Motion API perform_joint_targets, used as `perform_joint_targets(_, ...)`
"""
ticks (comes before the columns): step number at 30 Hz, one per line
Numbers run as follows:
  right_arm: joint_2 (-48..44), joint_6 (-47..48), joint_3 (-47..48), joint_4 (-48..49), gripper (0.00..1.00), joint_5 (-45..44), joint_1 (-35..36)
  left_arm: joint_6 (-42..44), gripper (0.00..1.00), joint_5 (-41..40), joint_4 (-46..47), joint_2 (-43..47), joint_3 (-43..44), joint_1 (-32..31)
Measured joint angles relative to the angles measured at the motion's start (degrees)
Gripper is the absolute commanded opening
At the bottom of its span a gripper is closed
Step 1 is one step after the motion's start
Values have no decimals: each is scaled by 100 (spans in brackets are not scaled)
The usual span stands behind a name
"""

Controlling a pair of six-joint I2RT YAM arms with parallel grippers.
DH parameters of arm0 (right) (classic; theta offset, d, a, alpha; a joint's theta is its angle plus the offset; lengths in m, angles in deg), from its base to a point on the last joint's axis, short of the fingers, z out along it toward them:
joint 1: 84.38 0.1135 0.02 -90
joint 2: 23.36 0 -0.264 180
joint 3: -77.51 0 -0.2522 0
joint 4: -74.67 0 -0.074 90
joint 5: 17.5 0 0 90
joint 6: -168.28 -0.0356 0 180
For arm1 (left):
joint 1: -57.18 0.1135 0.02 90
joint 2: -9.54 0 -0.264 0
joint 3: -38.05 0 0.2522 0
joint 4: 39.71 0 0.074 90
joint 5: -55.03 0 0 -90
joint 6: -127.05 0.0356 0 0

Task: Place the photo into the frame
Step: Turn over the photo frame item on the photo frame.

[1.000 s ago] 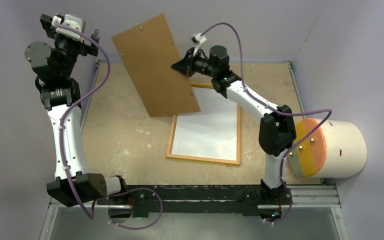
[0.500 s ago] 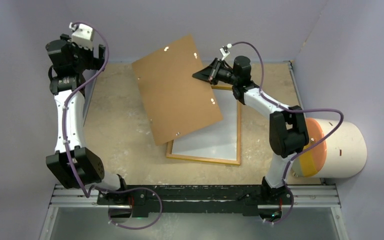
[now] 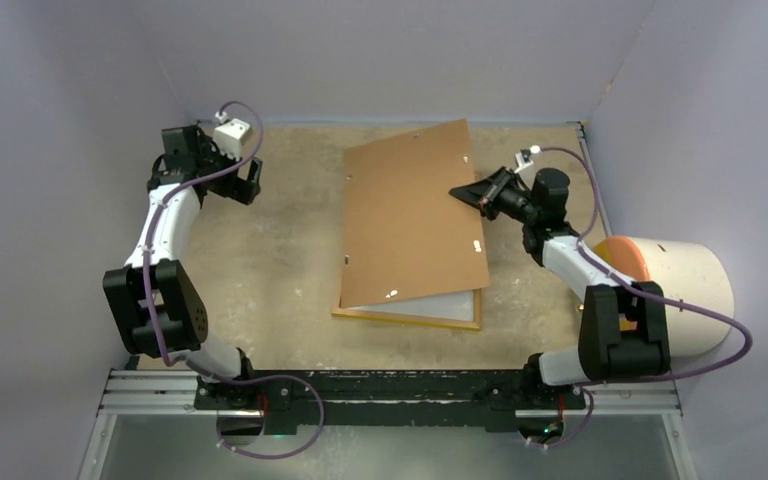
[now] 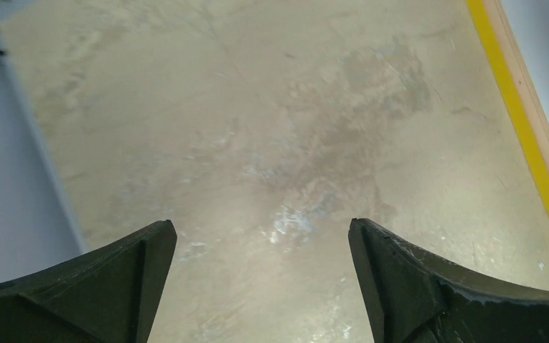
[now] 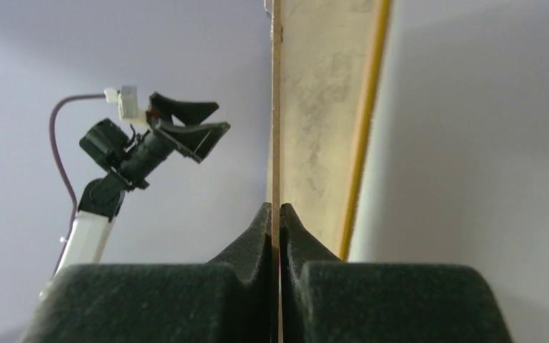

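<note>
The frame lies flat on the table, its wood-brown edge showing at the near side. The photo lies inside it, white reverse up, only a near strip showing. A brown backing board covers most of both, tilted. My right gripper is shut on the board's right edge; in the right wrist view the gripper pinches the thin board edge-on, with the frame's yellow edge beside it. My left gripper is open and empty at the back left. In its wrist view the gripper hangs over bare table, with the frame's yellow edge at right.
A white cylinder with an orange and yellow end lies at the right, beside the right arm. Grey walls close the back and sides. The left arm shows in the right wrist view.
My right gripper has swung the backing board down and to the right until it lies over the frame and photo. My left arm has come down toward the table at the back left.
</note>
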Motion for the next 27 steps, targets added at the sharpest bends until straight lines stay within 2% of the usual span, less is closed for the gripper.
perform_joint_targets(6,-155,37,-710,37,0,-81,-522,153,99,33,-83,-192,-243,-258)
perform_joint_targets(15,450,103,-817,553,0,-105,-525,363,100,122,-133,-214,-365,-564)
perform_joint_targets(27,874,164,-944,1261,0,-275,-525,518,100,111,-181,-214,-474,-570)
